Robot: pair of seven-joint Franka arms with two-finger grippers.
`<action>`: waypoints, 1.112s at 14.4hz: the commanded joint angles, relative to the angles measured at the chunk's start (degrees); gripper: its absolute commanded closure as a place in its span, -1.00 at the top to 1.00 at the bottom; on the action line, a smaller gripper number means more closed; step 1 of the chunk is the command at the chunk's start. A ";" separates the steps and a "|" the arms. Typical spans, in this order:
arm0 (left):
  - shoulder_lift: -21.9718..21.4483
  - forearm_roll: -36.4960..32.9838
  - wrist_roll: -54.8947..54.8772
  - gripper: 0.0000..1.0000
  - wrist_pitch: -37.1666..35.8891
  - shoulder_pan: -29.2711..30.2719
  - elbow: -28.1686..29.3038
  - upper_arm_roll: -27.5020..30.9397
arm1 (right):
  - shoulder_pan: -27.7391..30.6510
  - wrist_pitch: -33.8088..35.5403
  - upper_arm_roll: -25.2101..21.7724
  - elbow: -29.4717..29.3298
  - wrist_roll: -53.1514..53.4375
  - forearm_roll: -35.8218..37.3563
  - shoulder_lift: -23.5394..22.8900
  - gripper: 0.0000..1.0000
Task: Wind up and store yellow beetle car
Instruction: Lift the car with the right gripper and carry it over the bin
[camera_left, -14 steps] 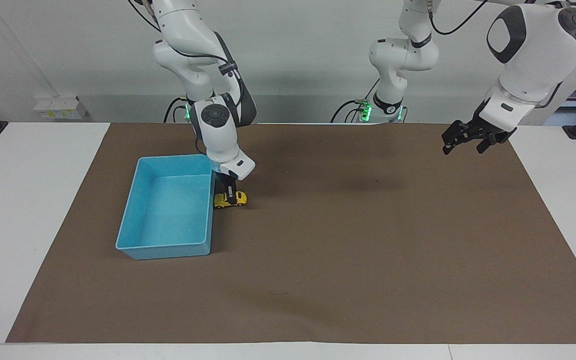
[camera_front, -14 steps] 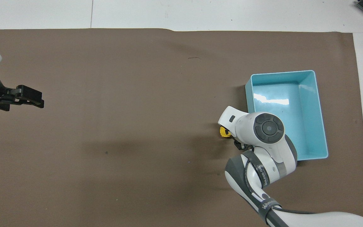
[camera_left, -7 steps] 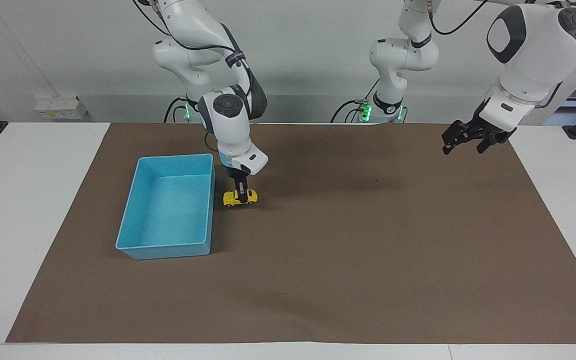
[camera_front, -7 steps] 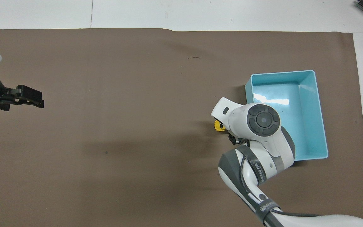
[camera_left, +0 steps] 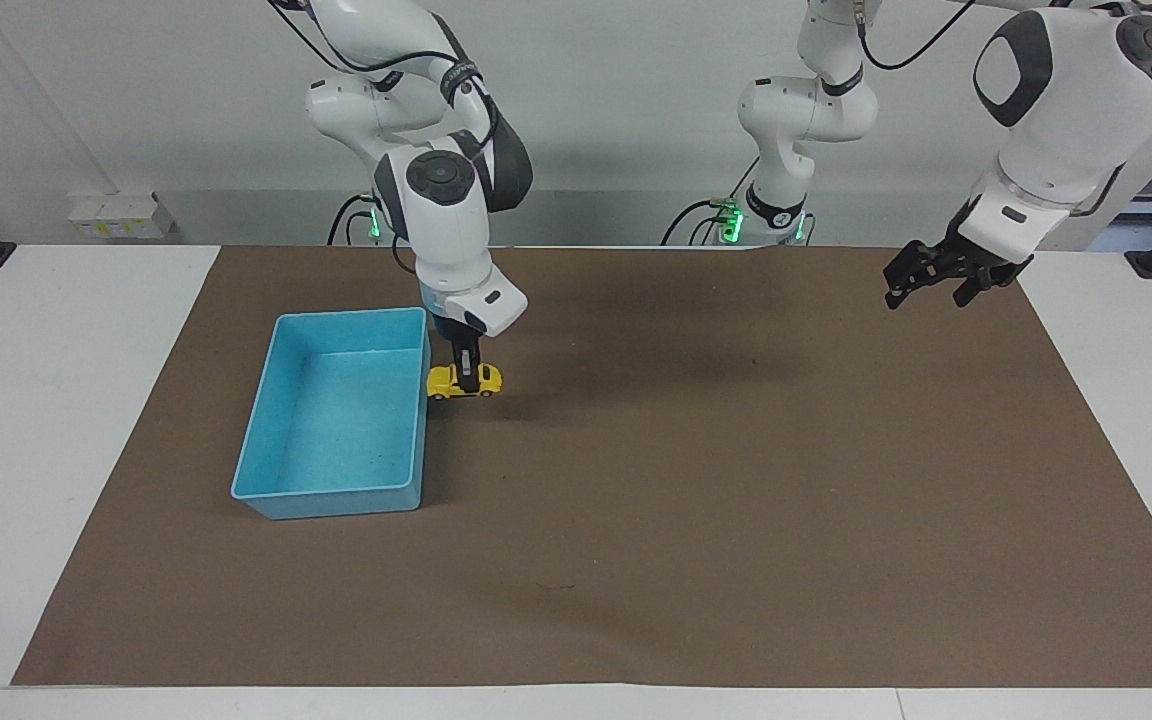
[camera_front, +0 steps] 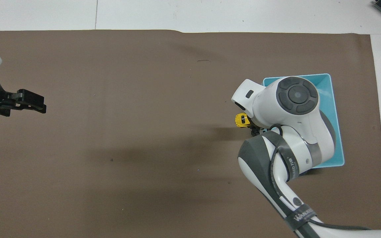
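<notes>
Facing view, change: my right gripper [camera_left: 465,372] has raised the yellow beetle car [camera_left: 463,381] off the mat and carried it back toward the blue bin [camera_left: 336,497]; half a second ago the car sat lower and a little farther from the bin's wall.
Facing view, grip: my right gripper's fingers are clamped together on the car's roof, and the car hangs level just beside the bin's rim, near the corner closest to me.
Facing view, left arm: my left gripper [camera_left: 936,276] waits with its fingers apart above the mat's edge at the left arm's end, unchanged.
Facing view, surface: a brown mat [camera_left: 696,520] covers a white table [camera_left: 46,420]; a pale wall stands at my back.
Facing view, car: bright yellow, rounded, dark windows, black wheels, far smaller than the bin.
Overhead view, change: my right arm's wrist now covers much of the bin [camera_front: 339,132], where before more of the bin's floor showed.
Overhead view, car: only one yellow end [camera_front: 241,120] peeks out from under my wrist, beside the bin.
Overhead view, left gripper: it [camera_front: 31,100] hangs over the mat at the left arm's end.
</notes>
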State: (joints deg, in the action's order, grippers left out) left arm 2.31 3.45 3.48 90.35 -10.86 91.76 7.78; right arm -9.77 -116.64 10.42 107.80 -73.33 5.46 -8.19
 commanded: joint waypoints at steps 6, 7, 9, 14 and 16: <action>0.68 0.33 -0.05 1.00 -1.31 0.67 -1.49 -0.31 | 10.28 2.47 0.13 0.04 -12.60 -1.24 0.63 -1.00; 0.68 0.33 -0.14 1.00 -1.31 0.67 -1.49 -0.31 | 11.78 2.47 0.13 0.30 -14.28 -1.24 0.63 -1.00; 0.68 0.33 -0.05 1.00 -1.31 0.67 -1.49 -0.31 | 14.06 1.60 0.04 1.88 -17.44 -1.15 1.07 -1.00; 0.68 0.33 -0.05 1.00 -1.31 0.67 -1.49 -0.31 | 17.06 -4.02 -0.05 8.29 -17.90 -1.07 3.01 -1.00; 0.68 0.33 -0.05 1.00 -1.31 0.67 -1.49 -0.31 | 17.07 -8.14 -0.05 11.62 -17.81 -1.07 3.01 -1.00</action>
State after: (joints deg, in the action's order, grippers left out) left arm 2.31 3.45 3.48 90.33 -10.86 91.76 7.78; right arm 6.44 -120.97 9.90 114.62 -89.65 5.27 -7.19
